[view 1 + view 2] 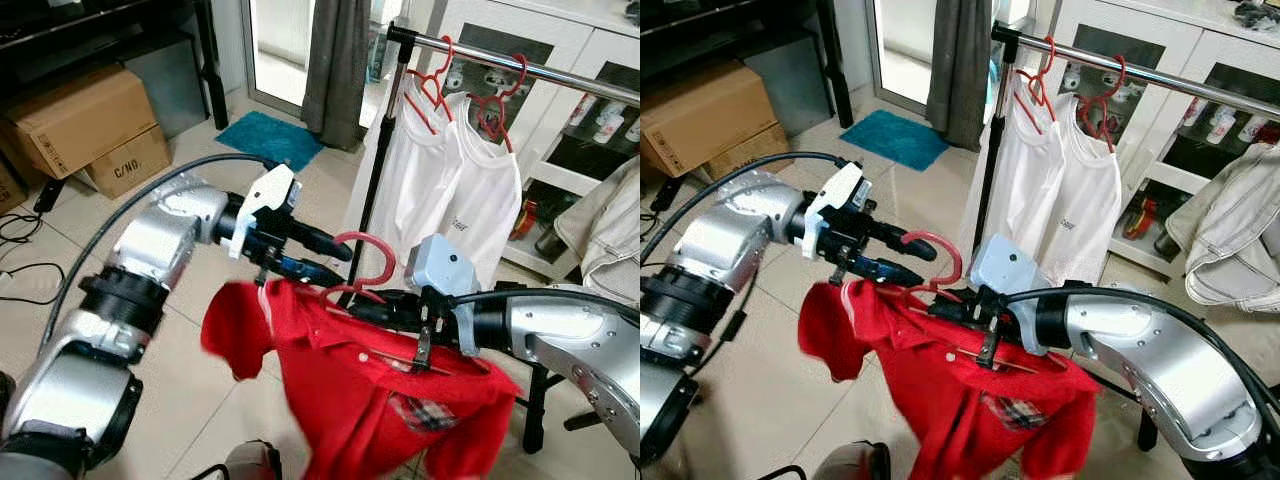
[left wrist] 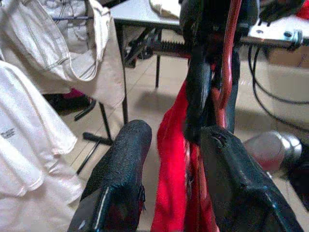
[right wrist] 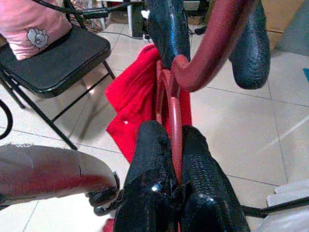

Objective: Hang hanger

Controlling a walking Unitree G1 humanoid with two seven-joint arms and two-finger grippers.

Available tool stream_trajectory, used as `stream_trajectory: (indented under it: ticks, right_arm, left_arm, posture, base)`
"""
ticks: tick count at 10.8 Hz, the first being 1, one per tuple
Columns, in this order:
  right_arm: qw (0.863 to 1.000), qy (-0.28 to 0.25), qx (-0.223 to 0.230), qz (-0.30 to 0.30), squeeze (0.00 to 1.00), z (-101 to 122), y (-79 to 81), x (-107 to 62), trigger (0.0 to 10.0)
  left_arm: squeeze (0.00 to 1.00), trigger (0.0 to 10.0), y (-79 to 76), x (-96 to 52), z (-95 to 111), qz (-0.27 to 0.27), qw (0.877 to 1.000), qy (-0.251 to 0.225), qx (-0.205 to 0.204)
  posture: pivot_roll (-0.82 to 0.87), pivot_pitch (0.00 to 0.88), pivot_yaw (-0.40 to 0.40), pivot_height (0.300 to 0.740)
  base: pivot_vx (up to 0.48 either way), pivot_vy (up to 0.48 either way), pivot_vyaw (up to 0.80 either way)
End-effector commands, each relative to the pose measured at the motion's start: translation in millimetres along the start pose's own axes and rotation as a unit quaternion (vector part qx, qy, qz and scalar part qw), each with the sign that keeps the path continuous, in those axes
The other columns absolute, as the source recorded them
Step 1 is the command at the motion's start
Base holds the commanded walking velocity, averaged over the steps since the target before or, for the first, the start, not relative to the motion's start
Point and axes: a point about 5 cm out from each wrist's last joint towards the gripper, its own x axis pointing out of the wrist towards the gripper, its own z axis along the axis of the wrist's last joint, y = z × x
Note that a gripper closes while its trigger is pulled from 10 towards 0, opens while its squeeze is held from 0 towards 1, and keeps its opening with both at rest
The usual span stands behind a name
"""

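The clothes rail (image 1: pixel 560 75) stands ahead on the robot's right, carrying two white shirts (image 1: pixel 455 195) on red hangers.

The red shirt (image 1: pixel 360 390) hangs between the two arms, short of the rail. It is soft and light and will likely sway, so do not grip it.

The red hanger (image 1: pixel 372 262) is thin, stiff and probably slick. Hold it at the neck, leaving the hook free.

The right gripper (image 3: pixel 173 159) has its jaws pressed onto the hanger neck. The left gripper (image 1: pixel 318 257) has its jaws spread, apparently straddling the hook; contact is unclear.

The hanger shoulders are hidden under cloth.
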Motion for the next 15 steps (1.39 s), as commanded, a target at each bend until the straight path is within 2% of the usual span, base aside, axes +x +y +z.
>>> stream_trajectory:
  ticks: [1, 3, 4, 5, 6, 8, 9, 11, 12, 15]
  right_arm:
    - [1.0, -0.011, -0.022, -0.008, 0.0, 9, -0.9, -2.9, 10.0]
    - [1.0, -0.01, -0.022, -0.008, 0.0, 8, -1.1, -2.6, 10.0]
    - [1.0, -0.009, -0.021, -0.009, 0.0, 8, -1.3, -2.5, 10.0]
    - [1.0, -0.008, -0.021, -0.011, 0.0, 7, -1.9, -2.1, 10.0]
    - [1.0, -0.008, -0.02, -0.012, 0.0, 7, -2.5, -1.5, 10.0]
    - [1.0, -0.006, -0.02, -0.015, 0.0, 7, -3.0, -1.0, 10.0]
    - [1.0, -0.004, -0.02, -0.017, 0.0, 6, -3.6, -1.1, 10.0]
    - [1.0, -0.004, -0.02, -0.017, 0.0, 6, -3.8, -1.0, 10.0]
    - [1.0, -0.004, -0.02, -0.017, 0.0, 6, -4.1, -1.3, 10.0]
    - [1.0, -0.006, -0.022, -0.016, 0.0, 8, -4.4, -0.7, 10.0]
  left_arm:
    - [0.0, 10.0, -1.0, 5.5, 4, -0.004, 1.0, -0.017, 0.0]
    - [0.0, 10.0, 2.5, -0.1, 8, 0.018, 0.999, -0.047, -0.021]
    - [0.0, 10.0, -0.2, -4.7, 13, 0.011, 0.997, -0.066, -0.041]
    - [0.0, 10.0, -7.2, -3.3, 12, -0.01, 0.997, -0.061, -0.048]
    - [0.0, 10.0, -13.0, -0.9, 10, -0.025, 0.997, -0.052, -0.048]
    - [0.0, 10.0, -22.2, 3.5, -2, -0.038, 0.999, -0.001, -0.038]
    - [0.0, 10.0, -21.9, 2.8, -10, -0.018, 0.999, 0.042, -0.014]
    - [0.0, 9.7, -16.4, -2.1, -12, 0.027, 0.997, 0.069, 0.015]
    - [0.0, 0.0, -14.9, -6.9, -11, 0.041, 0.996, 0.079, 0.022]
    - [0.0, 0.0, -18.3, -7.4, -20, 0.027, 0.994, 0.107, 0.018]
  posture:
    - [0.02, 0.06, -0.013, 0.74]
    - [0.02, 0.059, -0.012, 0.74]
    - [0.02, 0.059, -0.013, 0.74]
    - [0.02, 0.06, -0.013, 0.74]
    - [0.02, 0.06, -0.013, 0.74]
    - [0.02, 0.062, -0.013, 0.74]
    - [0.02, 0.062, -0.014, 0.74]
    - [0.02, 0.061, -0.014, 0.74]
    - [0.03, 0.062, -0.015, 0.74]
    - [0.03, 0.059, -0.015, 0.74]
  base:
    - [0.0, 0.0, 0.0]
    - [0.0, 0.0, 0.0]
    - [0.0, 0.0, 0.0]
    - [0.0, 0.0, 0.0]
    - [0.0, 0.0, 0.0]
    - [0.0, 0.0, 0.0]
    - [0.0, 0.0, 0.0]
    - [0.0, 0.0, 0.0]
    - [0.0, 0.0, 0.0]
    - [0.0, 0.0, 0.0]
